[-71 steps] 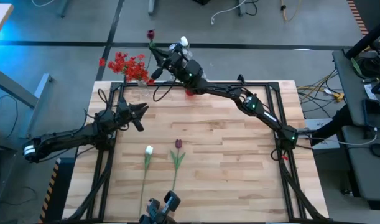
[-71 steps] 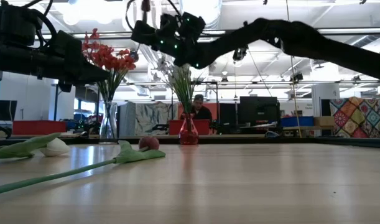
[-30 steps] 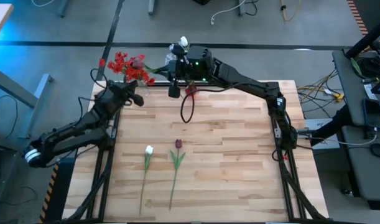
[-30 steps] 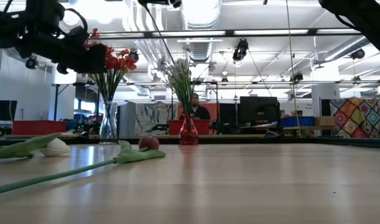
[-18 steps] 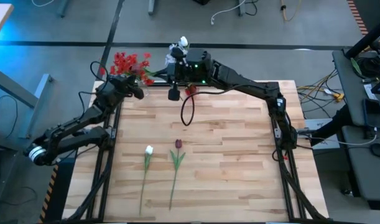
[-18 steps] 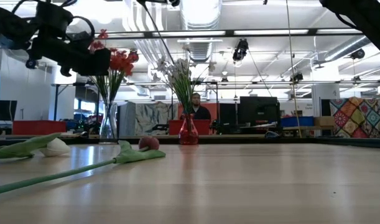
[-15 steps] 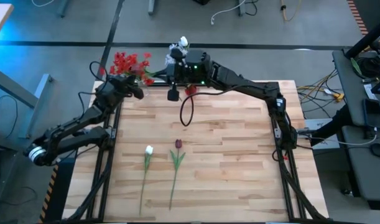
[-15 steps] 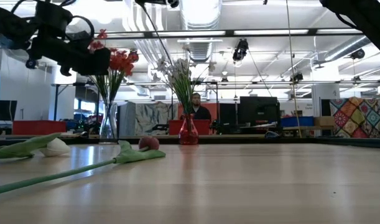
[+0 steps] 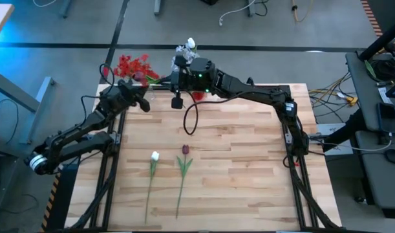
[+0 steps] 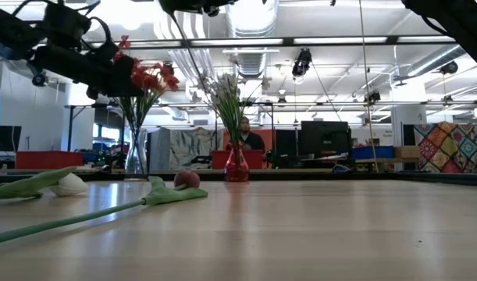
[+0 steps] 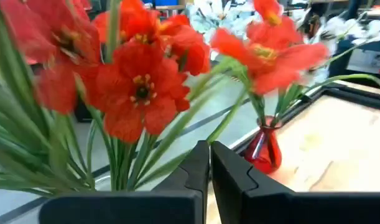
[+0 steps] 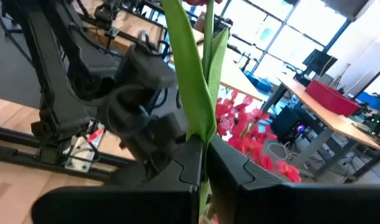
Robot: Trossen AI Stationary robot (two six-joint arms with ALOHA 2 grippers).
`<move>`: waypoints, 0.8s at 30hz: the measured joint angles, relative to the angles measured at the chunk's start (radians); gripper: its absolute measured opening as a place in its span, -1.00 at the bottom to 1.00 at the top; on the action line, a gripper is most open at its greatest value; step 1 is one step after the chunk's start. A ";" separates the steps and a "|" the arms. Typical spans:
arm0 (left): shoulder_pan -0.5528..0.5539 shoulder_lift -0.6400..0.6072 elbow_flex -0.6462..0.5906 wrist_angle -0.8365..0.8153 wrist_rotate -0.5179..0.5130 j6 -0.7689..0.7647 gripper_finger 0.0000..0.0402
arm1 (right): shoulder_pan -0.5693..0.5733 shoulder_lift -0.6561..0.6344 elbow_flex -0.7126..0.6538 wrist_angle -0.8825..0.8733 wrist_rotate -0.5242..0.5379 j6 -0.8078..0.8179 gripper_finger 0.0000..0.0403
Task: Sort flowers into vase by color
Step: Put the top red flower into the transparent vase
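Note:
A clear vase at the table's far left holds bright red flowers. Beside it stands a red vase with white sprays. My right gripper, high over the far edge, is shut on a green-stemmed dark red tulip close to the red flowers. My left gripper is shut and level, right at the red flowers' stems. A white bud flower and a second dark red tulip lie flat on the table. My right gripper pinches the tulip's green stem and its leaf between its two fingers. The fingers are level and come from the table's right. The stem rises above them, lifted clear, its head out of the wrist view. Whether my left gripper's shut fingers touch the red flowers' stems, I cannot tell.
A black frame runs round the table's edges. A cable loop hangs from the right arm over the far middle. The wooden top between the lying flowers and the right edge is bare. A person sits in the room behind the red vase.
My right gripper has moved level toward the red flowers, still shut on the tulip. My left gripper has turned at the red flowers and closed. The flowers on the table have not moved.

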 joint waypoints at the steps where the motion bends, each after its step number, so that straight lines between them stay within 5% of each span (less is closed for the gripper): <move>1: 0.001 0.019 0.000 0.023 -0.006 0.000 -1.00 | 0.000 0.000 0.000 0.002 0.000 0.000 -0.94; 9: 0.001 0.114 0.022 0.179 -0.147 -0.014 -1.00 | 0.000 0.000 -0.001 0.010 0.000 -0.001 -0.94; 24: 0.004 0.077 0.049 0.081 -0.210 0.004 -1.00 | 0.000 0.000 -0.001 0.011 -0.025 -0.003 -0.94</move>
